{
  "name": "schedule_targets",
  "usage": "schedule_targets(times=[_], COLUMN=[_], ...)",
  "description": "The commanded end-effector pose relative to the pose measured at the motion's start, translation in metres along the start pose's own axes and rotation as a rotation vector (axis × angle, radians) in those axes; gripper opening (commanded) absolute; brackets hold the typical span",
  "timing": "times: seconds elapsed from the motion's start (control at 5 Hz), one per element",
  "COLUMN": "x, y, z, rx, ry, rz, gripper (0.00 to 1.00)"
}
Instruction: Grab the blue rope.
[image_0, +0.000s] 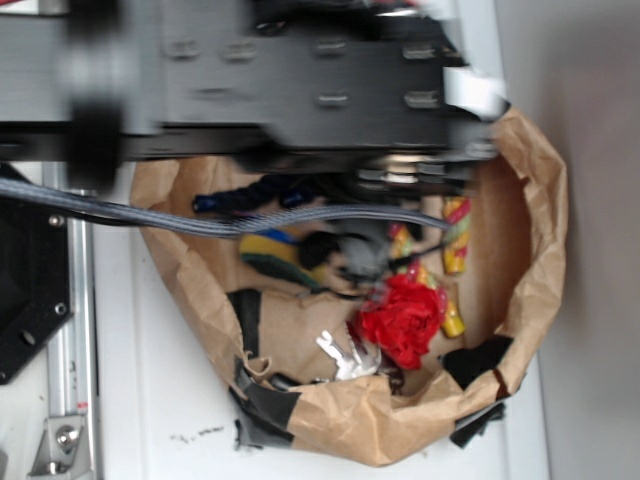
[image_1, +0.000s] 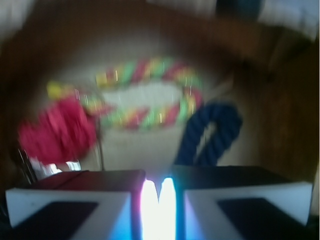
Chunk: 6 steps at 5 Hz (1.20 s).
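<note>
Thick dark navy twisted rope, bent in a U, is lying inside the crumpled brown paper bag, bend pointing away from the wrist camera, both legs running back toward the gripper. It is sitting ahead and right of the gripper, not touching. Gripper fingers are looking nearly together, only a thin bright slit between; holding nothing. Red-yellow-green twisted rope loop is lying just left of the blue rope, red crumpled cloth farther left. Judging: gripper is needing to open and shift right before descending.
</note>
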<state>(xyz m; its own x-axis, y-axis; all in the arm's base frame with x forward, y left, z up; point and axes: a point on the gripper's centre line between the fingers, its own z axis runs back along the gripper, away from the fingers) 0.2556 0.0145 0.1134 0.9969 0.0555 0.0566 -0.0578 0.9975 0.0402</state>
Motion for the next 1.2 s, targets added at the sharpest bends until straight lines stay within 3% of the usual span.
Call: schedule_targets(times=[0.0,0.2,0.6,1.0], x=[-0.007,-0.003,0.022,0.041], y=[0.033,0.034,0.033,0.037], z=[-0.042,-0.05,-0.06,-0.079], rx=[-0.03,-0.024,-0.113,-0.081], ry=[-0.046,-0.034,-0.062,-0.026], rz=[-0.114,-0.112,-0.093,-0.073], gripper=[1.0,1.0,1.0,1.0])
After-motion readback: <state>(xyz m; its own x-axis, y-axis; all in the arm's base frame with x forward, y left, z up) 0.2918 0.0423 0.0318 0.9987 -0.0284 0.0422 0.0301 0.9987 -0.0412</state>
